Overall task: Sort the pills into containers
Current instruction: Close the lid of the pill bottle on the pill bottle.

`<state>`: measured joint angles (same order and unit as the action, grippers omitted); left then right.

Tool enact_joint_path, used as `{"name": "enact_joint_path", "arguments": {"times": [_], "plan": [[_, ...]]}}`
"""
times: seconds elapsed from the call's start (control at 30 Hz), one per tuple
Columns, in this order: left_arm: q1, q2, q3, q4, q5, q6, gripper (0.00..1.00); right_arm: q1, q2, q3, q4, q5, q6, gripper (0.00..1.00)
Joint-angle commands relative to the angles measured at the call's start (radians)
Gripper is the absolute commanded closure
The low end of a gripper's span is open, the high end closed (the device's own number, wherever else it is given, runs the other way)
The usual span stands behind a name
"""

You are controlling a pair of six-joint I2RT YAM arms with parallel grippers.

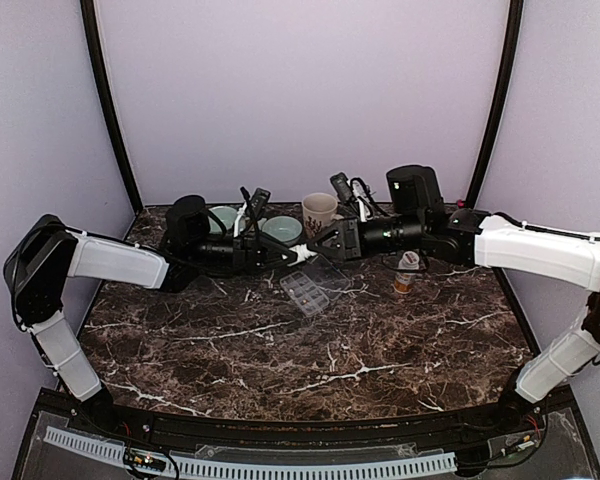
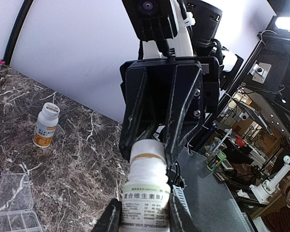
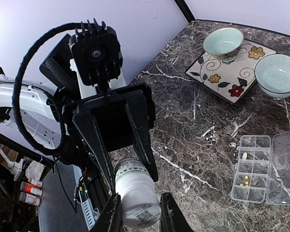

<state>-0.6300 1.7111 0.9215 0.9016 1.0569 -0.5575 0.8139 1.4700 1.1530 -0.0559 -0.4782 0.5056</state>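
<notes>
Caught in mid-air over the dark marbled table (image 1: 380, 350): a white bottle (image 2: 142, 193), pinched from both ends. Left gripper (image 2: 145, 215) clamped on the labelled body, with fingers (image 2: 111, 220) pressed against either side. Right gripper (image 3: 139, 215) closed on the opposite end, apparently the cap, though hard to confirm from the wrist view. Both arms stretched level toward each other, meeting just behind the table's centre.

At 6 o'clock from the held bottle, flat on the table: the clear organiser box (image 1: 303, 292), touched by neither gripper. Lid (image 3: 286, 164) swung open and lying flat, toward 1 o'clock in the overhead view. A few small pills (image 3: 244, 181) in the compartments, some yellow in one cell and a pale one in another.

At 3 o'clock from the box, well apart: an amber pill bottle (image 1: 407, 272), upright with a white cap.

At 11 o'clock, near the back wall: two pale green bowls. First bowl (image 1: 223, 218) on a flower-patterned square plate (image 3: 229, 72). Second bowl (image 1: 281, 230) at the plate's edge.

At 12 o'clock, behind the meeting grippers: a patterned mug (image 1: 319, 212).
</notes>
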Motion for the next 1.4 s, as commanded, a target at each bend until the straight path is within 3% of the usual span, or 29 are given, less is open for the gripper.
{"name": "enact_joint_path", "arguments": {"times": [0.0, 0.67, 1.37], "plan": [[-0.004, -0.008, 0.030, -0.007, 0.032, 0.006, 1.00, 0.021, 0.019, 0.039, 0.035, -0.024, -0.014, 1.00], [-0.004, 0.007, 0.076, -0.027, 0.086, -0.018, 1.00, 0.036, 0.054, 0.056, 0.027, -0.057, -0.020, 1.00], [-0.004, 0.009, 0.081, 0.085, 0.068, -0.110, 1.00, 0.057, 0.057, 0.045, 0.065, -0.066, 0.002, 0.96]]}}
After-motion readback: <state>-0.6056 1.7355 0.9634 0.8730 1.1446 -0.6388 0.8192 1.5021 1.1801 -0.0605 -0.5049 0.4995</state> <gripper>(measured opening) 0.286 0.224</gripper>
